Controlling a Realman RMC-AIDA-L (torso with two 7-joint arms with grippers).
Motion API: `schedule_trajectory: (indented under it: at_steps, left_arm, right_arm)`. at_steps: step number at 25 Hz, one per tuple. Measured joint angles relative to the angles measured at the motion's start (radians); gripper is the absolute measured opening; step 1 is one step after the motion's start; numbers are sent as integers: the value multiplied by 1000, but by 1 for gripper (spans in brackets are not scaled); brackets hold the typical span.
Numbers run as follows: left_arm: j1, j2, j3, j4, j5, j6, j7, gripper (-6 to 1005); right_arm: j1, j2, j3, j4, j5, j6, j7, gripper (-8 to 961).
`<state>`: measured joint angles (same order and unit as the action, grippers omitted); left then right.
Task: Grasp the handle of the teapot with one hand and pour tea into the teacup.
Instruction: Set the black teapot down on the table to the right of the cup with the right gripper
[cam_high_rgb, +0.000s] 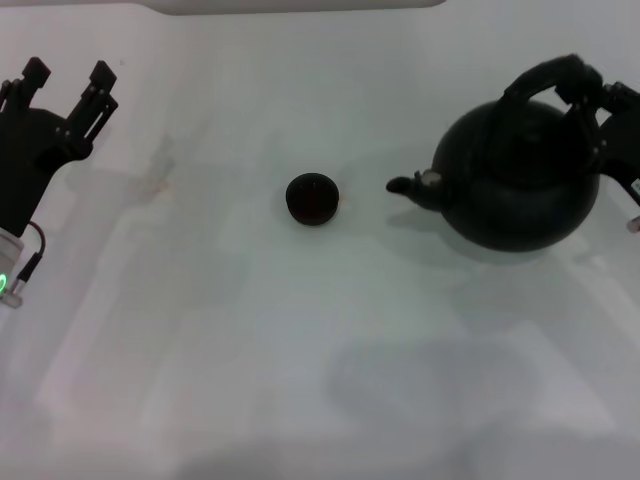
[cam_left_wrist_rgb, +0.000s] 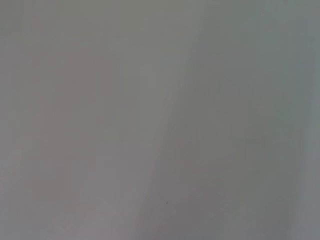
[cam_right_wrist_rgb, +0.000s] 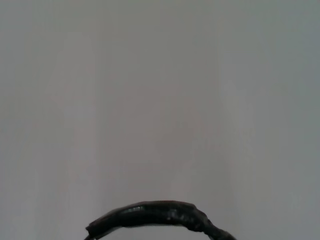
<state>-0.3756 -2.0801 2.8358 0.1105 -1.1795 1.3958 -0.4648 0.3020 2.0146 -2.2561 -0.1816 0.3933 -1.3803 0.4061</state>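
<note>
The matte-black teapot (cam_high_rgb: 515, 180) is held in the air over the right of the white table, its short spout (cam_high_rgb: 405, 185) pointing left toward the teacup (cam_high_rgb: 312, 198), a tiny dark round cup near the middle. The arched black handle (cam_high_rgb: 540, 75) rises over the pot. My right gripper (cam_high_rgb: 588, 92) sits at the handle's right end, closed around it. The right wrist view shows only an arc of the handle (cam_right_wrist_rgb: 155, 214) over the pale table. No tea is visible. My left gripper (cam_high_rgb: 68, 75) rests at the far left with its fingers spread and nothing between them.
The white table (cam_high_rgb: 250, 350) stretches around the cup and pot. A cable and a green light (cam_high_rgb: 3, 283) show on the left arm at the left edge. The left wrist view shows only bare pale surface.
</note>
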Motion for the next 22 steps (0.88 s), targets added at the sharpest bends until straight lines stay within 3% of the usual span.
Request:
schedule_trajectory:
  at_steps: [22]
  left_arm:
    - [6,1,-3,0,1,2,0,862]
  right_arm:
    - [-17,1,-19,13,1,87,6,124]
